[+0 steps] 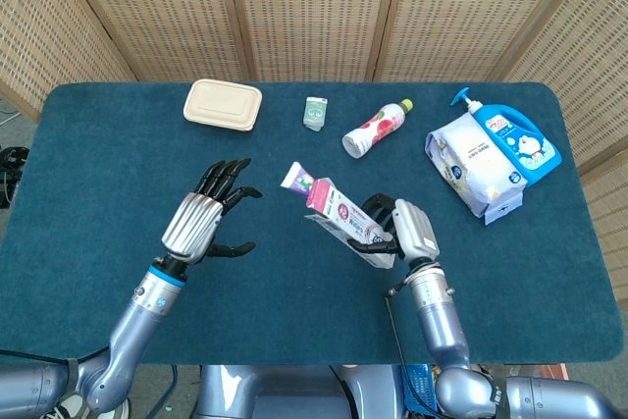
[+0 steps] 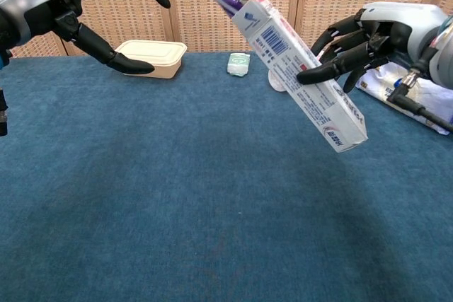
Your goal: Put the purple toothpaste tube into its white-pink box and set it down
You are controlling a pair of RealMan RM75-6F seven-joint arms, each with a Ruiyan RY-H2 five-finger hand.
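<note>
Dark teal carpeted table (image 1: 118, 164), woven cane screens (image 1: 314, 7) behind. The right hand (image 1: 407, 233) grips the white-pink cardboard box (image 2: 304, 79) aloft, tilted, the purple toothpaste tube (image 1: 297, 180) poking from its upper end. The left hand (image 1: 201, 218) hovers with fingers spread, holding nothing, bare cloth around it.

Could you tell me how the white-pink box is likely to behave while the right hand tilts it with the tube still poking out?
The white-pink box looks like thin carton, so probably light and easily crushed. Held tilted by the right hand, open end up, the purple tube will likely slide further in. The smooth printed faces may slip.
</note>
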